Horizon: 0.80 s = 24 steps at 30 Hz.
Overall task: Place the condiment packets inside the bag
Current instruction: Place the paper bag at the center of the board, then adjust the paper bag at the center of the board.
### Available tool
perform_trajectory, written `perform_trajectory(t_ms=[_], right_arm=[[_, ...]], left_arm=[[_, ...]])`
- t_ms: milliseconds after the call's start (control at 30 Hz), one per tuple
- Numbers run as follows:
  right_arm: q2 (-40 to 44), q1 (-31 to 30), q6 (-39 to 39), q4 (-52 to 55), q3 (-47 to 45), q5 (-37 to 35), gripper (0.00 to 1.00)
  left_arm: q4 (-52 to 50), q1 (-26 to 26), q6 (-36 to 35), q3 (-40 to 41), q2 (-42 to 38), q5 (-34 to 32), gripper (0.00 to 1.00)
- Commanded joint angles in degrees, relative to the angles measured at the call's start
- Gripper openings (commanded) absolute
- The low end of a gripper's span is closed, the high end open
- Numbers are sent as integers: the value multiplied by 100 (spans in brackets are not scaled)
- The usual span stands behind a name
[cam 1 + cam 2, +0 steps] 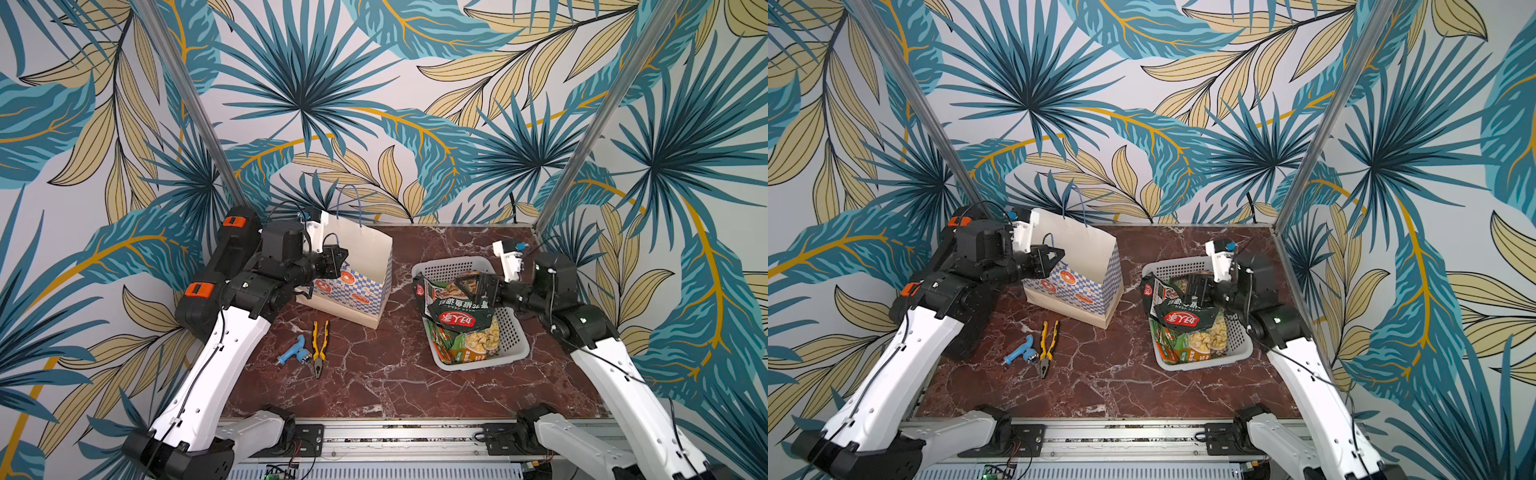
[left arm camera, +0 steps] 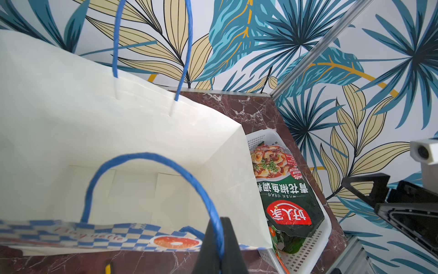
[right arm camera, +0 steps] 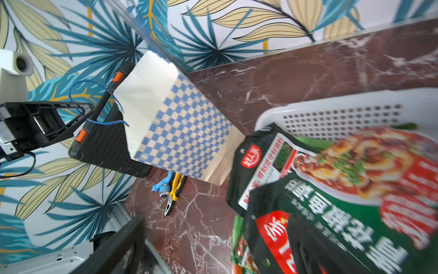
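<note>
We look down on a red-brown marble tabletop. The paper gift bag stands upright at about 11 o'clock from the table's middle, mouth open, with its blue-white checkered band and doughnut pictures high on the walls. The left gripper reaches in from 9 o'clock to the bag's near rim. In the left wrist view its fingers are pressed together on the blue cord handle, which arches up over the open mouth. The bag's other handle stands free on the far wall.

The condiment packets all sit in the white perforated basket, at about 3 o'clock from the table's middle and close beside the bag. Two dark green-black packets with red logos lie on top, curled and tilted, one overlapping the other. The smaller green-orange packets are piled beneath them toward the basket's 6 o'clock end.

The right gripper comes in from 3 o'clock and hangs just over the upper dark packet. Its claw stands wide apart, and in the right wrist view one finger lies in front of that packet's face. We cannot tell whether it touches the plastic.

At about 8 o'clock, yellow-handled pliers lie flat, just beside a blue plastic fitting with a metal end.
</note>
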<state>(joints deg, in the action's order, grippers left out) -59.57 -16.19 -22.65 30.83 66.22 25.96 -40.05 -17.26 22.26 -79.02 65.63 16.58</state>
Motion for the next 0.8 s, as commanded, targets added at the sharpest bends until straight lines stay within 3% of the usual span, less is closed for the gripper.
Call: perform_trajectory(t_ms=[0,267,367,467,633,767], right_arm=[[-821,-560,699,421,998,-385,95],[-3588,-1405,2102,2054,4307,-1148,89],[-4471,-1447,2420,2563,5312,-1746,89],[-5359,-1457,2708,3119,6365,-1869,88],[-6088,-1487,2828,3233,7127,-1640,86],[-6451,-1594,2854,3228,7602,-1577,75]], left_arm=[[-117,72,-194,262,-262,-280,0],[-127,167,-301,508,-321,-454,0],[-51,181,-293,551,-280,-381,0],[13,179,-275,587,-228,-265,0],[2,210,-337,617,-212,-256,0],[-57,238,-419,629,-208,-371,0]])
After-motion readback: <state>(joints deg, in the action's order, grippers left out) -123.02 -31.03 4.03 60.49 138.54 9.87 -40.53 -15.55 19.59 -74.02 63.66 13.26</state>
